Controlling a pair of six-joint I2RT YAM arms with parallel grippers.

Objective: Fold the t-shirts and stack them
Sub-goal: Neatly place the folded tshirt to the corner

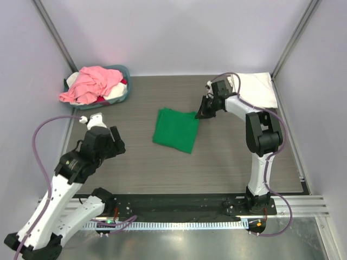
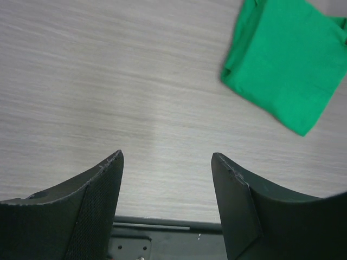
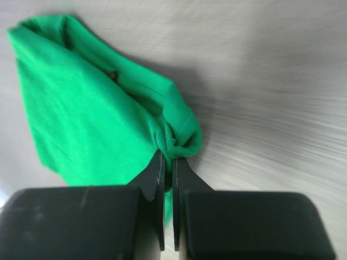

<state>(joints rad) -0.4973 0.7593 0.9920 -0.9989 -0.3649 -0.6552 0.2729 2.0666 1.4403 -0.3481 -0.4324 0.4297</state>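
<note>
A folded green t-shirt [image 1: 175, 130] lies at the middle of the bench [image 1: 135, 162]. The right pincer [image 3: 168, 158], all but closed, pinches its far-right corner, and the cloth spreads leftward and nearward from there. The left pincer [image 2: 165, 162] hovers wide open and empty, farther off toward the left edge.

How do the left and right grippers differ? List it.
The left gripper has jaws wide apart, holding nothing; the right gripper has jaws shut on a corner of the green t-shirt. The left gripper is over the table, apart from the shirt; the right gripper touches it. Both have black jaws.
</note>
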